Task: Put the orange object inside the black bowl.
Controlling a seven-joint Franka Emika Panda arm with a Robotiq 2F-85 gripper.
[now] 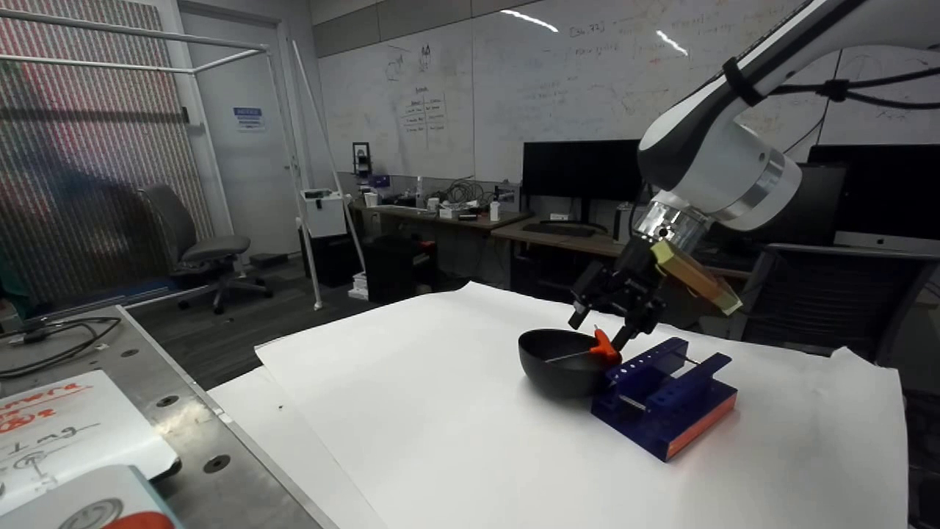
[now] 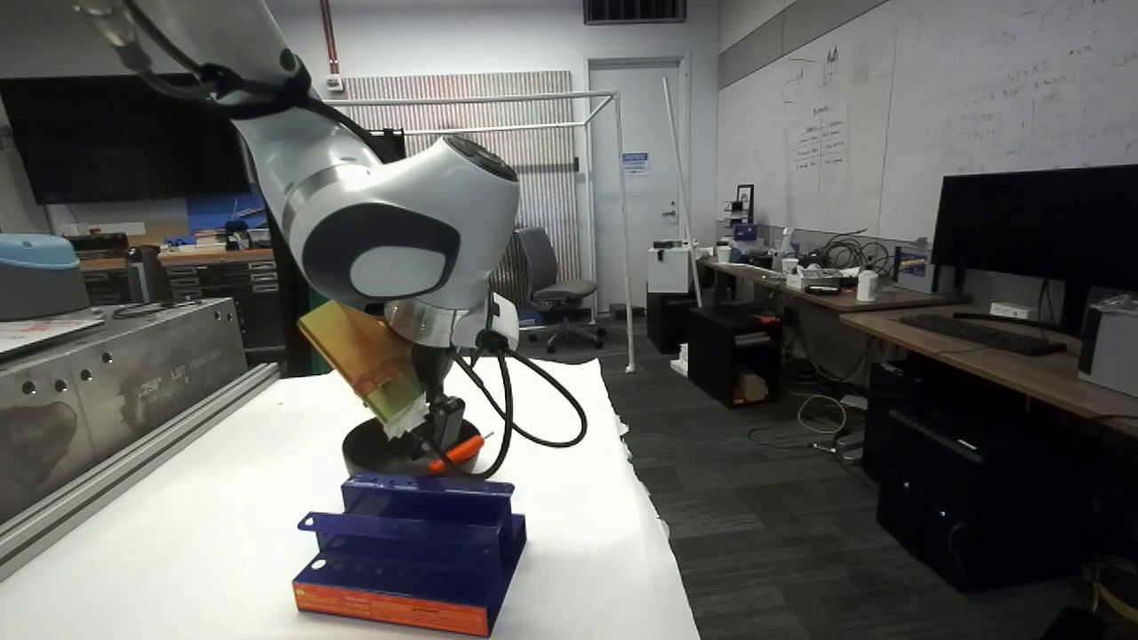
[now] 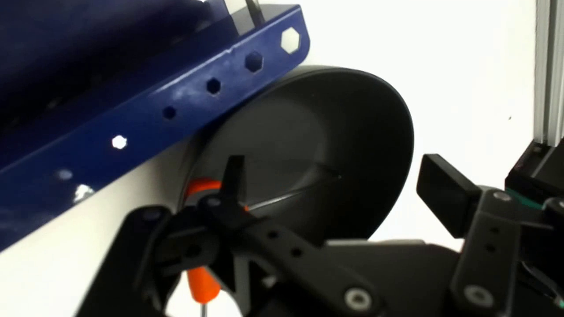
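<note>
The orange object is a T-shaped handle with a thin metal shaft. In an exterior view the orange handle (image 1: 604, 348) rests at the rim of the black bowl (image 1: 552, 382), and its shaft slants down inside the bowl. The handle (image 2: 460, 452) also shows at the rim of the bowl (image 2: 363, 452) in an exterior view. In the wrist view the handle (image 3: 203, 284) is partly hidden behind a finger, and the shaft lies across the bowl (image 3: 370, 132). My gripper (image 3: 339, 185) is open above the bowl, with nothing between its fingers; one finger is close to the handle.
A dark blue holder (image 1: 661, 419) with a row of holes stands against the bowl; it also shows in the wrist view (image 3: 150, 119). White paper (image 1: 440, 411) covers the table. A metal rail (image 2: 151, 471) runs along one table side.
</note>
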